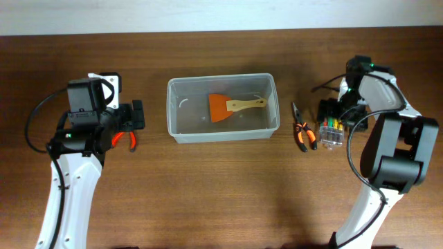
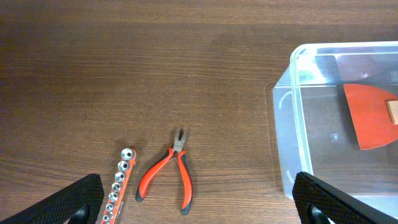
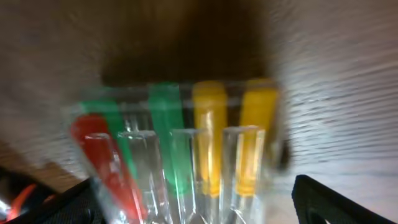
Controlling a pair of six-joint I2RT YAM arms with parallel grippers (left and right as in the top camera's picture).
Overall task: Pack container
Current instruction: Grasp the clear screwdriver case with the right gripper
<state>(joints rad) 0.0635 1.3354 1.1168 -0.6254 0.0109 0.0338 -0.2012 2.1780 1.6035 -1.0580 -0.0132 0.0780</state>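
The container (image 1: 173, 117) is a clear plastic tub at the table's middle. An orange scraper with a wooden handle (image 1: 228, 106) lies inside it. My left gripper (image 1: 133, 123) is open and empty, left of the tub and above red-handled pliers (image 1: 127, 140). In the left wrist view the left gripper (image 2: 199, 208) is open, with the red pliers (image 2: 171, 174) and an orange socket rail (image 2: 118, 190) below it and the tub's rim (image 2: 283, 137) at right. My right gripper (image 1: 333, 119) is open over a clear case of coloured screwdrivers (image 1: 332, 135); the case (image 3: 180, 155) is blurred between the fingers (image 3: 196, 208).
Orange-and-black pliers (image 1: 302, 133) lie between the tub and the screwdriver case. The scraper's orange blade (image 2: 370, 118) shows through the tub's open top in the left wrist view. The wooden table runs to a pale wall at the back.
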